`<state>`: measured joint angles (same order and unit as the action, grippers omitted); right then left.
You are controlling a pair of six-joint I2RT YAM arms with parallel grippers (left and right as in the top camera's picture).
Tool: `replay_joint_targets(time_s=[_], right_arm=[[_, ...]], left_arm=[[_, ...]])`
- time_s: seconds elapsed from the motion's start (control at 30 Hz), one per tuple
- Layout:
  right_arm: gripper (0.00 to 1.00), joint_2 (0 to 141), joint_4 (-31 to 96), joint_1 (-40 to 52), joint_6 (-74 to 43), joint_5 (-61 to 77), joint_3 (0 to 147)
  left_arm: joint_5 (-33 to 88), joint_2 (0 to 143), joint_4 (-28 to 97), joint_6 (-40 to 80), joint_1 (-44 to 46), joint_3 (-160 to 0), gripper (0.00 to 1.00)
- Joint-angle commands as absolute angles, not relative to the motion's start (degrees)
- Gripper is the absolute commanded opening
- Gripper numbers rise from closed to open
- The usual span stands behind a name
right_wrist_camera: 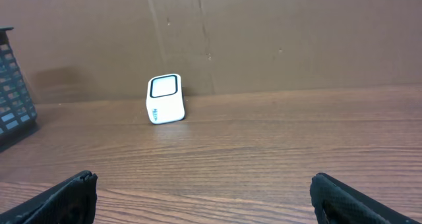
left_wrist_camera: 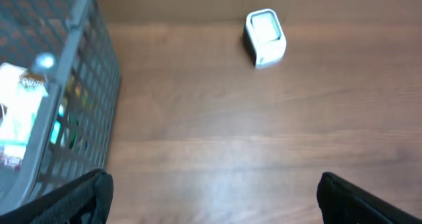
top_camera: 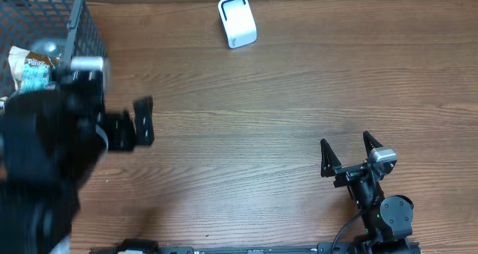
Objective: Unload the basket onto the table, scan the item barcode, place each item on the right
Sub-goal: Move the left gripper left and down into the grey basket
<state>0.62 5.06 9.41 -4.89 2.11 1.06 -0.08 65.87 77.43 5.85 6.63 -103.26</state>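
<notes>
Item: printed packet [top_camera: 30, 69] lying inside the wire basket [top_camera: 79, 19] at the far left of the tabletop [top_camera: 246, 127], beside a rounded metallic thing I cannot identify. Barcode not visible in any view.

Handling, judged: a light, soft pouch that crinkles and flexes, probably slick film. Best taken across a flat edge or seam, reaching down through the open top of the basket. A firm pinch may crush the contents.

Orientation: label face turned upward. Long axis seems to run away from the robot, but blur and mesh leave this uncertain.

Scanner [top_camera: 237, 21]: small white block at the far edge, well apart from the basket, with its dark-framed window facing the robot.

Left gripper [top_camera: 142, 122]: just beside the basket, motion-blurred, jaws spread wide and empty.
Right gripper [top_camera: 345, 142]: low at near right, jaws wide apart, holding nothing
</notes>
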Motion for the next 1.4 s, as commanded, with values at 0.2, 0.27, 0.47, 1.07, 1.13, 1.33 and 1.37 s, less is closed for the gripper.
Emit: replay_joint_targets(time_s=[0.2,0.27,0.47,1.07,1.13,1.33,1.37], right_arm=[[1.00,0.2,4.7,9.3,-4.6,2.2,0.4],[1.00,0.2,4.7,9.3,-4.6,2.2,0.4],[1.00,0.2,4.7,9.3,-4.6,2.2,0.4],[1.00,0.2,4.7,9.3,-4.6,2.2,0.4],[1.00,0.2,4.7,9.3,-4.6,2.2,0.4],[1.00,0.2,4.7,9.3,-4.6,2.2,0.4],[1.00,0.2,4.7,9.3,-4.6,2.2,0.4]], left_arm=[[0.5,84.9,79.8,5.7,6.0,-115.1,1.00],[-2.3,85.9,78.1,6.6,4.8,-115.1,1.00],[0.5,86.5,71.9,6.7,-6.8,-115.1,1.00],[4.1,94.6,69.1,-1.8,-33.4,-115.0,1.00],[4.2,97.2,69.2,-2.5,-33.6,-115.0,1.00],[4.6,105.2,68.5,-5.9,-34.2,-115.0,1.00],[4.8,107.0,68.5,-7.3,-34.2,-115.0,1.00]])
